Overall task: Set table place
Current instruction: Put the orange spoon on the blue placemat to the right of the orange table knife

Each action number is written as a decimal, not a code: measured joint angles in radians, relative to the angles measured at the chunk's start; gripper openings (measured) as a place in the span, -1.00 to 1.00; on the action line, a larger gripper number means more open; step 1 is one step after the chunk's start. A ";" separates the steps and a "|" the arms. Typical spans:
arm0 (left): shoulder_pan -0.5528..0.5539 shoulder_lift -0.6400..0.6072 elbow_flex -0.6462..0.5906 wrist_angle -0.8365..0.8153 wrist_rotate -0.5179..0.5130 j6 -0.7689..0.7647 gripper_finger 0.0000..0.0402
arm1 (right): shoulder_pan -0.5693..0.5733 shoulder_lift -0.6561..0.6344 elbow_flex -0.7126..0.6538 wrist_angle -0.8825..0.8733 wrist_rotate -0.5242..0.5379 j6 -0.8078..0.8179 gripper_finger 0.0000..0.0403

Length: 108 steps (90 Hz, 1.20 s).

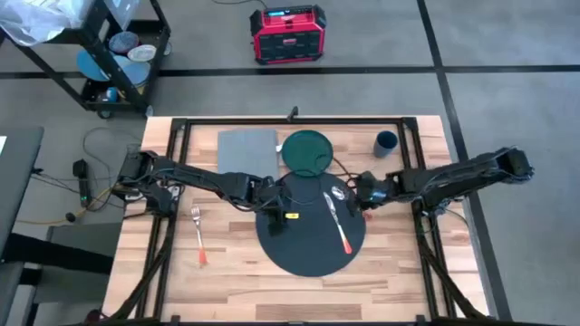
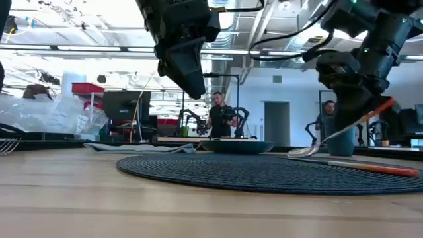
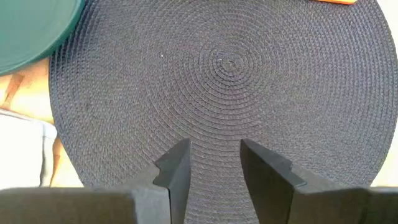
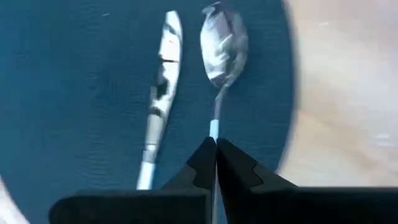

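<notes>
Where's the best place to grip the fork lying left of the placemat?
Grip the fork from straight above, across its slim handle near the middle: it lies flat on the table, tines toward the far edge, with bare wood either side for the left gripper's fingers.

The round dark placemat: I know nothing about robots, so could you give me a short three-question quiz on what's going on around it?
1. True or false: the left end effector is shut on a green plate.
2. What does the right end effector grip?
A. orange-handled knife
B. shiny metal spoon
C. blue cup
3. Fill in: the orange-handled metal fork lies off the round charcoal woven placemat, on the bare light-wood plank ____.

Key
1. False: it is open and empty above the placemat.
2. B
3. table
</notes>
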 joint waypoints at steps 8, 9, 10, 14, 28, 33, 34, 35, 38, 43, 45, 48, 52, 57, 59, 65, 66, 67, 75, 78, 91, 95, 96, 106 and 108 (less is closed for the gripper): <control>0.000 0.000 0.000 -0.001 0.000 0.000 -0.39 | 0.026 0.048 0.000 0.033 -0.005 0.025 -1.00; 0.000 0.000 0.000 -0.001 0.000 0.000 -0.39 | 0.028 0.053 0.000 0.037 -0.007 0.029 -1.00; 0.000 0.000 0.000 -0.001 0.000 0.000 -0.39 | 0.031 0.058 0.000 0.041 -0.010 0.032 -1.00; 0.000 0.000 0.000 -0.002 0.000 0.000 -0.39 | 0.041 0.076 0.000 0.048 -0.021 0.042 -1.00; 0.000 0.000 0.000 -0.007 0.000 0.001 -0.39 | 0.075 0.087 0.000 0.076 -0.016 0.067 -0.96; 0.000 0.000 0.000 -0.008 0.000 0.009 -0.39 | 0.083 0.070 0.000 0.080 0.003 0.071 -0.93; 0.000 0.000 0.000 -0.009 0.000 0.011 -0.39 | 0.085 0.065 0.000 0.081 0.009 0.072 -0.93; 0.000 0.000 0.000 -0.009 0.000 0.012 -0.39 | 0.086 0.059 0.000 0.081 0.016 0.073 -0.92; 0.000 0.000 0.000 -0.010 0.000 0.018 -0.39 | 0.088 0.038 0.000 0.080 0.036 0.078 -0.90; 0.000 0.000 0.000 -0.012 0.000 0.025 -0.39 | 0.086 0.000 0.000 0.081 0.072 0.078 -0.88; 0.000 0.000 0.000 -0.014 0.000 0.026 -0.39 | 0.082 -0.014 0.000 0.082 0.078 0.073 -0.88; 0.000 0.000 0.000 -0.017 0.000 0.029 -0.39 | 0.074 -0.034 0.000 0.082 0.079 0.062 -0.87; 0.000 0.000 0.000 -0.017 0.000 0.032 -0.39 | 0.065 -0.054 0.000 0.082 0.078 0.042 -0.86; 0.000 0.000 0.000 -0.017 0.000 0.035 -0.39 | 0.058 -0.070 0.000 0.083 0.074 0.015 -0.84; 0.000 0.000 0.000 -0.017 0.000 0.036 -0.39 | 0.058 -0.071 0.000 0.082 0.071 0.008 -0.83; 0.000 0.000 0.000 -0.017 0.000 0.036 -0.39 | 0.057 -0.064 0.000 0.088 0.055 -0.010 -0.77; 0.000 0.000 0.000 -0.017 0.000 0.036 -0.39 | 0.058 -0.059 0.000 0.093 0.053 -0.010 -0.76; 0.000 0.000 0.000 -0.017 0.000 0.036 -0.39 | 0.058 -0.054 0.000 0.097 0.051 -0.012 -0.74; 0.000 0.000 0.000 -0.016 0.000 0.028 -0.39 | 0.055 -0.006 0.000 0.162 0.041 -0.039 -0.62; 0.000 0.000 0.000 -0.015 0.000 0.026 -0.39 | 0.050 0.013 0.000 0.199 0.033 -0.052 -0.56; 0.000 0.000 0.000 -0.015 0.000 0.021 -0.39 | 0.004 0.086 0.000 0.266 -0.002 -0.070 -0.30; 0.000 0.000 0.000 -0.015 0.000 0.021 -0.39 | -0.008 0.107 0.000 0.264 -0.012 -0.073 -0.24; 0.000 0.000 0.000 -0.015 0.000 0.021 -0.39 | -0.011 0.112 0.000 0.264 -0.015 -0.073 -0.23; 0.000 0.000 0.000 -0.023 0.000 0.020 -0.39 | -0.030 0.155 0.000 0.268 -0.030 -0.074 -0.15; 0.000 0.000 0.000 -0.026 0.000 0.020 -0.39 | -0.031 0.163 0.000 0.271 -0.033 -0.074 -0.15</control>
